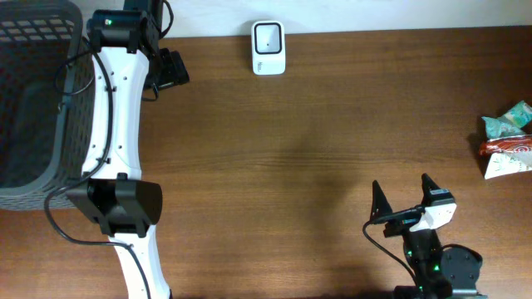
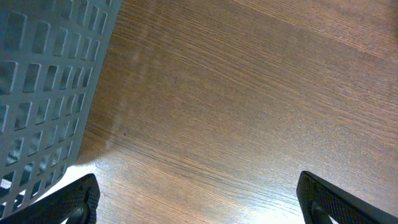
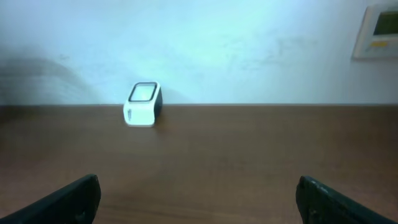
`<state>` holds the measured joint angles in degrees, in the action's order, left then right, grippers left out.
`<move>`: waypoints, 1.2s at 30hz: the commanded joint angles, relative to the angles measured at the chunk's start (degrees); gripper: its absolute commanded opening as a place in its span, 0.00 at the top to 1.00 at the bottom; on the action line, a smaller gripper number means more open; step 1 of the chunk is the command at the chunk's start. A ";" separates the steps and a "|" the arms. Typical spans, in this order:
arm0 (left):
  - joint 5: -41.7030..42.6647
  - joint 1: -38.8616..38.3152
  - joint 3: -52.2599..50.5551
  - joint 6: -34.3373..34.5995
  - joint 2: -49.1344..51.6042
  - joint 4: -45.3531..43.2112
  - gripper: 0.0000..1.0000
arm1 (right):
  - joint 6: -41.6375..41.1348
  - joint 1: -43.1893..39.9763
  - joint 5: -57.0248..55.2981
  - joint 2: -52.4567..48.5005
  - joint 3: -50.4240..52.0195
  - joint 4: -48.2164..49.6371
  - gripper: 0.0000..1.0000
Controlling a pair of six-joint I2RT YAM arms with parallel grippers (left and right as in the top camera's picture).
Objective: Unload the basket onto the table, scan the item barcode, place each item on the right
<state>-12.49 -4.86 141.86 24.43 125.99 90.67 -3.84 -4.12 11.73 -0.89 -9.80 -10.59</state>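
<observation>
A white barcode scanner point(image 1: 268, 47) with a dark window stands at the table's far edge; the right wrist view shows the scanner point(image 3: 143, 104) ahead and to the left, against the wall. Two snack packets lie at the right edge, a teal one point(image 1: 509, 123) and a red-and-white one point(image 1: 509, 156). My right gripper point(image 1: 405, 195) is open near the front edge, well left of the packets, with nothing between its fingers point(image 3: 199, 190). My left gripper point(image 1: 170, 71) hangs at the far left beside the basket, open and empty over bare wood point(image 2: 198, 193).
A dark grey mesh basket point(image 1: 33, 100) fills the far left corner, and its wall point(image 2: 43, 81) is close to my left fingers. The white left arm point(image 1: 120, 141) stretches along the table's left side. A wall panel point(image 3: 376, 28) hangs at the upper right.
</observation>
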 commanded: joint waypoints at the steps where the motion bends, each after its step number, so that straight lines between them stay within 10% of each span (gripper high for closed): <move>1: -0.63 -0.11 0.35 -0.50 -0.57 0.07 0.01 | 0.42 -0.90 -1.05 0.70 2.97 5.46 0.01; 9: -0.63 -0.11 0.35 -0.50 -0.57 0.07 0.01 | 0.39 -0.76 -3.98 0.70 9.49 19.21 0.01; 18: -0.63 -0.11 0.35 -0.50 -0.57 0.07 0.01 | -6.21 -0.79 -12.72 0.70 9.49 5.77 0.01; 36: -0.63 -0.24 0.35 -0.50 -0.57 0.09 0.01 | 9.64 1.05 -8.57 0.70 9.49 6.08 0.01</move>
<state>-12.51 -4.86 141.86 24.43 125.99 90.67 4.95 -3.49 0.93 -0.69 -0.73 -4.40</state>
